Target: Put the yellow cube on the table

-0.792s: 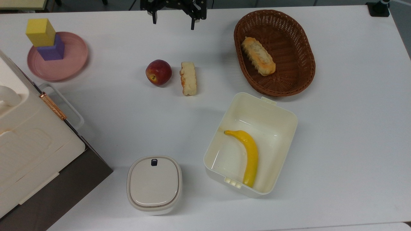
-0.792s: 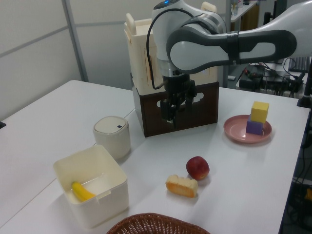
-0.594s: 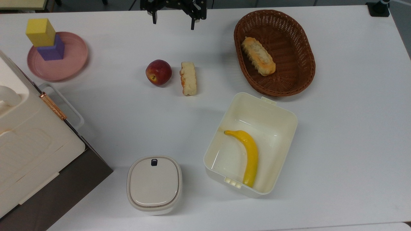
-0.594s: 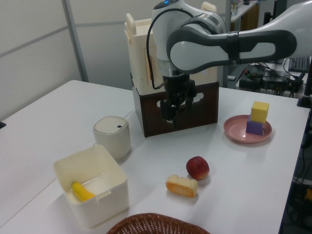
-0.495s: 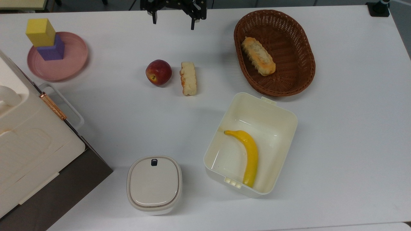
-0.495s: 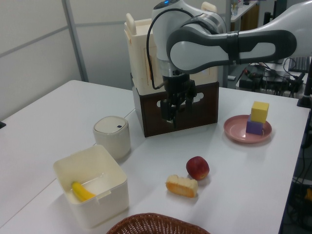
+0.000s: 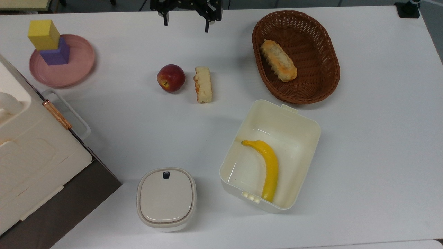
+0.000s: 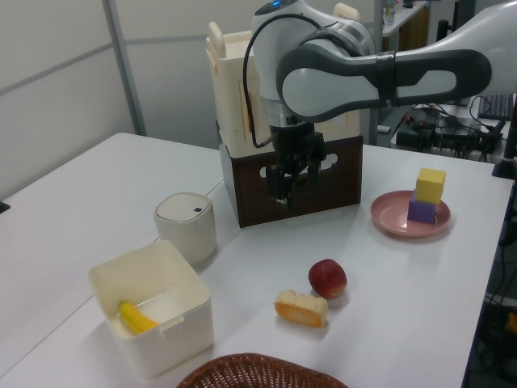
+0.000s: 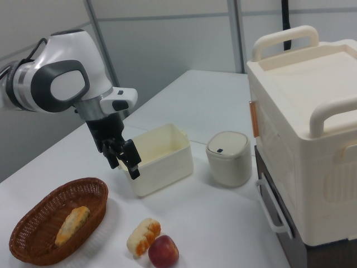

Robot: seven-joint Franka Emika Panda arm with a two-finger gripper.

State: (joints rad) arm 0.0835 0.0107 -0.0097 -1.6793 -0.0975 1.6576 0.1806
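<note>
The yellow cube (image 7: 43, 34) rests on top of a purple cube (image 7: 57, 54), and both stand on a round pink plate (image 7: 74, 71) at the top view's far left. In the left view the yellow cube (image 8: 430, 184) sits at the right, on the purple cube (image 8: 421, 212). My gripper (image 7: 186, 23) hangs open and empty above the white table (image 7: 363, 121) at the top view's upper edge, well to the right of the plate. The gripper (image 8: 283, 192) is high above the table in the left view; in the right view the gripper (image 9: 124, 165) hovers before the open box.
A red peach (image 7: 171, 77) and a bread piece (image 7: 203, 84) lie mid-table. A wicker basket (image 7: 325, 79) holds a pastry. An open cream box (image 7: 304, 124) holds a banana (image 7: 268, 166). A lidded pot (image 7: 166, 199) and a large cream case (image 7: 31, 159) stand at the top view's lower left.
</note>
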